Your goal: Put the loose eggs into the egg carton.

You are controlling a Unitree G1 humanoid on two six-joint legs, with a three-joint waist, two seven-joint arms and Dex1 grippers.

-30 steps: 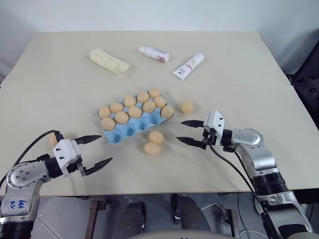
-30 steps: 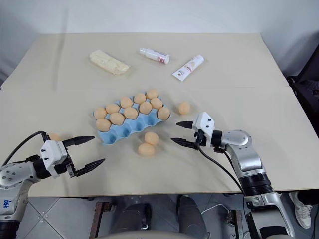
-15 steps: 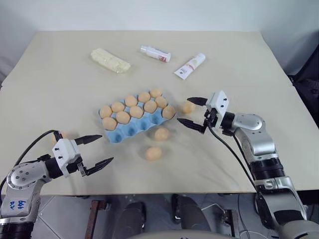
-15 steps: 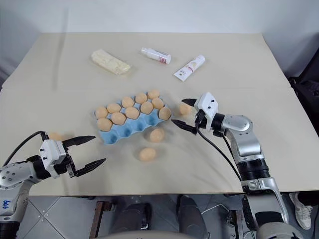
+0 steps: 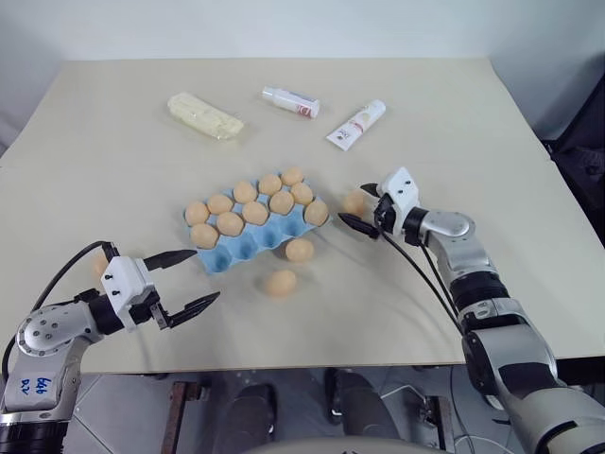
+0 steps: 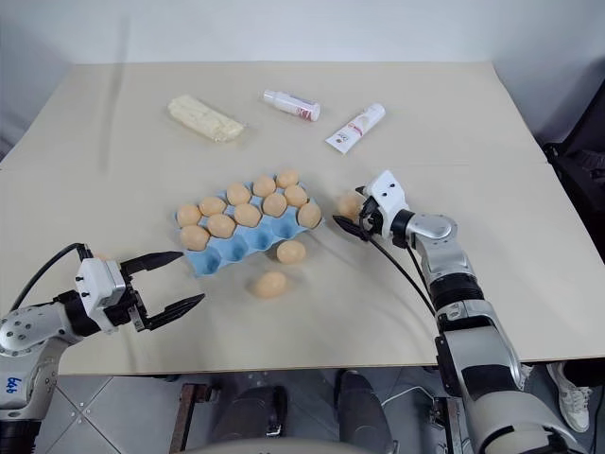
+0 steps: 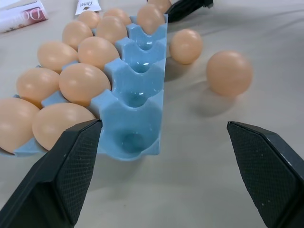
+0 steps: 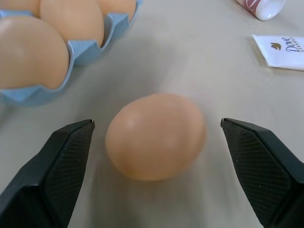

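Right claw point(image 5: 360, 208), wide, straddles a loose egg point(image 5: 354, 202) right of centre; closing off-centre could roll it across the desk point(image 5: 492, 142). Left claw point(image 5: 187, 283) gapes empty.

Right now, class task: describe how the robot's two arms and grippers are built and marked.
Both arms are silver-grey metal with black joints and a black cable looping to each wrist. The left gripper and right gripper have a white housing and two black, textured, pointed fingers. Blue handwriting marks the left arm.

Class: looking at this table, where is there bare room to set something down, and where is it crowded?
Free: the table right of the white tube, and the stretch between the wrapped block and the egg carton. Crowded: around the carton's near and right sides, with loose eggs and the right gripper.
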